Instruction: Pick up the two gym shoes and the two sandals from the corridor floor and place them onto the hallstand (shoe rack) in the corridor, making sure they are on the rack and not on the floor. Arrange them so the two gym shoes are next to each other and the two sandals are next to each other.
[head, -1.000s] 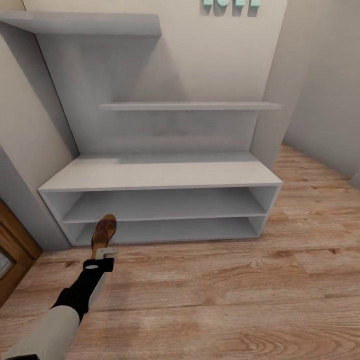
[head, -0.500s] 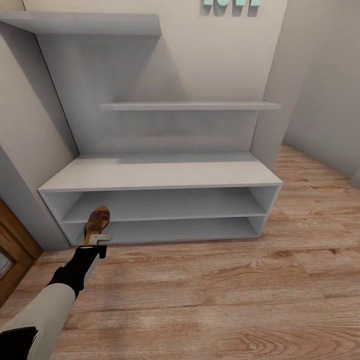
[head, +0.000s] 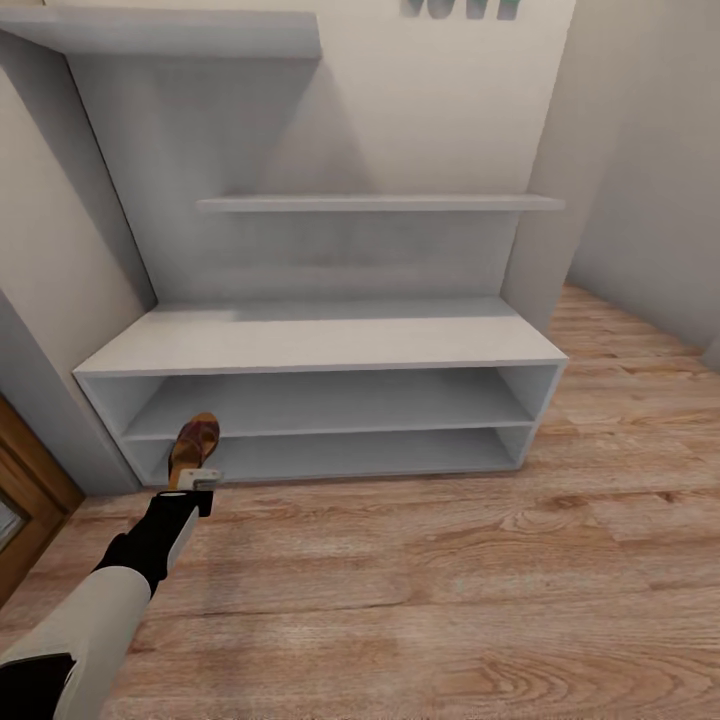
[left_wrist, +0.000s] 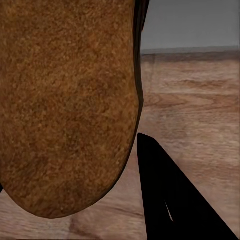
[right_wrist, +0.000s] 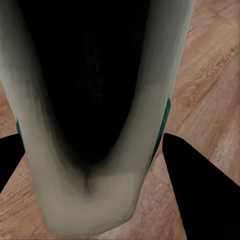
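A reddish-brown sandal (head: 194, 446) hangs in my left gripper (head: 200, 480), which is shut on its heel end. Its toe points into the left end of the pale-grey hallstand (head: 320, 345), at the level of the lower shelf row. In the left wrist view the sandal's tan underside (left_wrist: 65, 100) sits close beside one black finger (left_wrist: 170, 200), with the wood floor (left_wrist: 200, 110) behind. In the right wrist view my right gripper (right_wrist: 92, 145) is shut on a white gym shoe (right_wrist: 100, 210) with green trim. Both shelf rows and the bench top hold no shoes.
Staggered wall shelves (head: 380, 203) rise above the bench, and teal letters (head: 462, 8) are cut off at the picture's top. A brown wooden door (head: 25, 500) stands at the left. Wood plank floor (head: 450, 580) spreads in front and runs on past the rack's right side.
My left arm has carried the sandal left and forward, closer to the rack's lower left opening. The head camera has also shifted a little since half a second ago.
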